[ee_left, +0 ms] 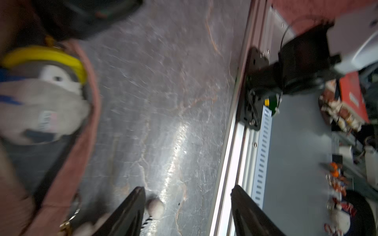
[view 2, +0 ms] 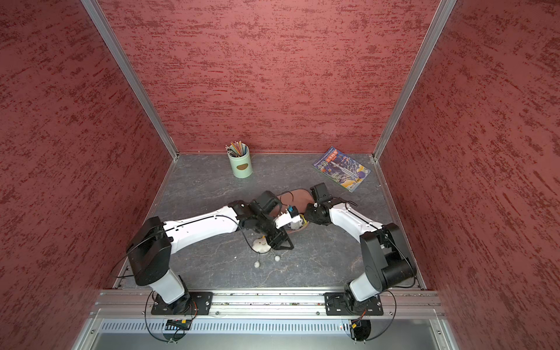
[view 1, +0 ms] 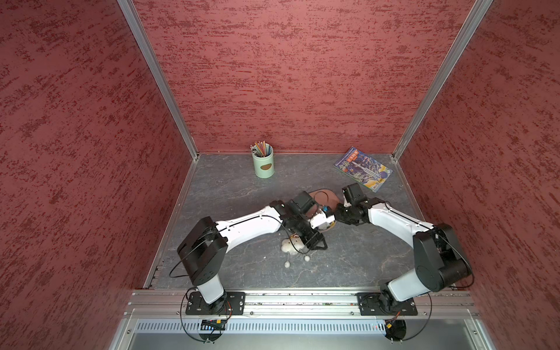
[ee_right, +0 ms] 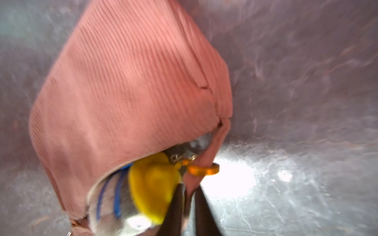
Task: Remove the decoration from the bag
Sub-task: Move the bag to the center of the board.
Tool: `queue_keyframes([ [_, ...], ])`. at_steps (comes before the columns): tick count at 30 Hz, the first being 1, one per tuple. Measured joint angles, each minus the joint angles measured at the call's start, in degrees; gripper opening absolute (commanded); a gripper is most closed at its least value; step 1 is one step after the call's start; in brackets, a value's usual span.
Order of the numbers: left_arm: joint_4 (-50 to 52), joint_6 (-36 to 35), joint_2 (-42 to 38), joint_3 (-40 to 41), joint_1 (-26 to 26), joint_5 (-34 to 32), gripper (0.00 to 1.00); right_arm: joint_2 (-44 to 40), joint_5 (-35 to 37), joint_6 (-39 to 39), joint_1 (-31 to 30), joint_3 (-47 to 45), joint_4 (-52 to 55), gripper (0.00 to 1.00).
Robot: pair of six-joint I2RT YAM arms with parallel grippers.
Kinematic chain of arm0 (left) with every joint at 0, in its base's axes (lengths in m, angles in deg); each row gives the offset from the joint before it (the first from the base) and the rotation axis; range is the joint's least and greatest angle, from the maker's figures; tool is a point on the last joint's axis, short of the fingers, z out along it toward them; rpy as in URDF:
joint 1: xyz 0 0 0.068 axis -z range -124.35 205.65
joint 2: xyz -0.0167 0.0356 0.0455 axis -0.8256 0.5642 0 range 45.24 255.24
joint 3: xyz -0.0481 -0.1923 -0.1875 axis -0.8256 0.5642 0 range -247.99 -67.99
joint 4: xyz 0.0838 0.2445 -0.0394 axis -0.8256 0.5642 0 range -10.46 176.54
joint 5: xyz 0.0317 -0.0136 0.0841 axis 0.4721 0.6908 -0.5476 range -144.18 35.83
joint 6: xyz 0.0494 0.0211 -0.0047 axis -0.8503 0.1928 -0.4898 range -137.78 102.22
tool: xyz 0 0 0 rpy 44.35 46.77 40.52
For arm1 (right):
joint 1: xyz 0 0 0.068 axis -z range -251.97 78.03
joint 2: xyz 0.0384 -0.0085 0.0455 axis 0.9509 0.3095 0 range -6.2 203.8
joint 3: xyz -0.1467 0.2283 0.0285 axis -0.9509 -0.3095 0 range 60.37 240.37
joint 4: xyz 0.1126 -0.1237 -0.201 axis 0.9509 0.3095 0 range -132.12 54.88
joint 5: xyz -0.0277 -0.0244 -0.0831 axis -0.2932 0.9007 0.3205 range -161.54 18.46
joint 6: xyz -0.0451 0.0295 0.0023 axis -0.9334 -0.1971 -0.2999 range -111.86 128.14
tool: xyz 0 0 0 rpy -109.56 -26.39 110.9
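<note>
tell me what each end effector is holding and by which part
The right end effector pinches the bag by its fabric edge beside the orange ring; the left end effector holds nothing.

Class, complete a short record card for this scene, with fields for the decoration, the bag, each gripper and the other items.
decoration: white cloud charm lying on the table; can't tell whether its chain is still clipped to the bag
bag: pink, on the table, blue-and-yellow toy at its opening
left gripper: open, nothing between the jaws
right gripper: closed on the bag's edge
background: pencil cup, book
</note>
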Motion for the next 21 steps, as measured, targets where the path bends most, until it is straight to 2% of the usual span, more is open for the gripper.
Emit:
queue_keyframes([
  [2,-1.8,3.4,-0.9,-0.4,-7.1,-0.6,0.73,-1.5,3.8,-0.6,-0.5,1.0,2.9,0.50],
  [4,-3.6,6.1,-0.4,-1.4,-13.0,-3.3,0.74,-4.0,6.3,0.8,-1.3,1.0,6.2,0.54],
  [6,-4.3,7.6,1.9,-3.5,-15.7,-6.2,0.74,-6.8,7.1,3.1,-3.4,1.0,8.8,0.56],
  [9,-4.9,9.0,8.4,-8.0,-16.2,-9.8,0.76,-8.6,6.2,7.8,-10.0,1.2,10.3,0.58],
  [12,-5.4,9.5,15.3,-10.8,-15.8,-13.0,0.78,-6.2,4.0,12.4,-16.3,1.4,10.1,0.59],
  [16,-5.5,10.0,20.9,-11.1,-15.4,-15.0,0.75,0.0,1.0,16.5,-19.4,1.4,8.6,0.58],
  [19,-5.2,9.7,23.6,-12.2,-14.8,-16.6,0.59,4.3,-0.1,17.9,-20.0,1.3,7.1,0.46],
  [21,-5.2,9.7,23.7,-12.2,-14.2,-17.2,0.39,6.0,0.0,17.9,-19.9,1.2,6.9,0.35],
])
